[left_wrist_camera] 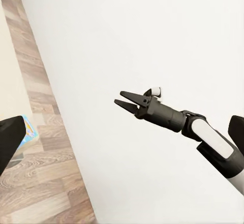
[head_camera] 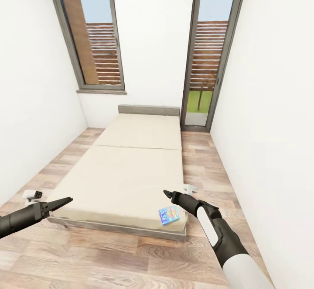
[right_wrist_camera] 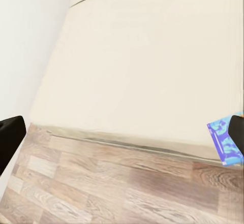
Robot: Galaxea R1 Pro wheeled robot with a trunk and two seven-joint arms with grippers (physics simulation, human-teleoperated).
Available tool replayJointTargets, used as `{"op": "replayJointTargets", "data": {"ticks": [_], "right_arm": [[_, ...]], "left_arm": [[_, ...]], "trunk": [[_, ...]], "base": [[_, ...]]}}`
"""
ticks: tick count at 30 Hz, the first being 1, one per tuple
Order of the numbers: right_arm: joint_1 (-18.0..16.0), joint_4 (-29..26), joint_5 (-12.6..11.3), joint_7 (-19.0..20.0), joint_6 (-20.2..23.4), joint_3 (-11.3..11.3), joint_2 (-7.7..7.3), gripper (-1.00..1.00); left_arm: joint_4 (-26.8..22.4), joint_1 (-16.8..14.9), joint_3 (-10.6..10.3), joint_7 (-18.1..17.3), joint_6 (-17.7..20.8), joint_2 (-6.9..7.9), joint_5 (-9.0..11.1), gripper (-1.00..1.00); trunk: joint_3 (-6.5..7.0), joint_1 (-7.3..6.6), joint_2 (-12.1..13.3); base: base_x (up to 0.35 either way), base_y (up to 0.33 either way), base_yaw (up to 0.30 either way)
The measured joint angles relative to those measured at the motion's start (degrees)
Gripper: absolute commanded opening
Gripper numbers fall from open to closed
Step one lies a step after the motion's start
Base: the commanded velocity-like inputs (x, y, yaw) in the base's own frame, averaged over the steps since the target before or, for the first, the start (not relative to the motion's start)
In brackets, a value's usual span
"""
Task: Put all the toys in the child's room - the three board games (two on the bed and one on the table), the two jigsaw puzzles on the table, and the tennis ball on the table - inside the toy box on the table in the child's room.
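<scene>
While both arms hover low over the wood floor at the foot of the bed (head_camera: pixel 131 166), a blue board game (head_camera: pixel 169 215) lies flat on the mattress's near right corner. Left gripper (head_camera: pixel 65 201) fingers stand wide apart; right gripper (head_camera: pixel 166 192) fingers stand wide open, just beside the game.

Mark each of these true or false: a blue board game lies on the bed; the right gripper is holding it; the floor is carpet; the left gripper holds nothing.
1. A blue board game lies on the bed: true, near the foot corner.
2. The right gripper holds it: false, it hangs apart from the game with nothing in it.
3. The floor is carpet: false, it is wood plank.
4. The left gripper holds nothing: true.
</scene>
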Motion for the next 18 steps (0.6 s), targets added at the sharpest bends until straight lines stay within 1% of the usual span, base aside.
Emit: {"op": "replayJointTargets", "data": {"ticks": [6,9,12,18], "right_arm": [[0.01,0.04,0.00,0.00,-0.01,0.00,0.01,1.00],[0.01,0.05,0.00,0.00,-0.01,0.00,0.04,1.00],[0.01,0.06,0.00,0.00,-0.03,0.01,0.06,1.00],[0.00,0.07,0.03,0.01,-0.06,0.01,0.05,1.00]], "left_arm": [[0.00,0.00,0.00,0.00,0.00,0.00,0.02,1.00],[0.00,0.01,0.01,0.00,0.00,0.00,0.03,1.00],[-0.01,0.01,0.04,0.01,0.00,0.00,0.04,1.00],[-0.02,0.02,0.04,0.01,0.00,0.01,0.04,1.00]], "trunk": [[0.13,0.00,0.00],[0.17,0.00,0.00],[0.19,0.00,0.00],[0.21,0.00,0.00]], "base": [[0.000,0.001,-0.280],[0.000,0.000,-0.216],[0.000,0.000,-0.108],[0.000,0.030,-0.035]]}}
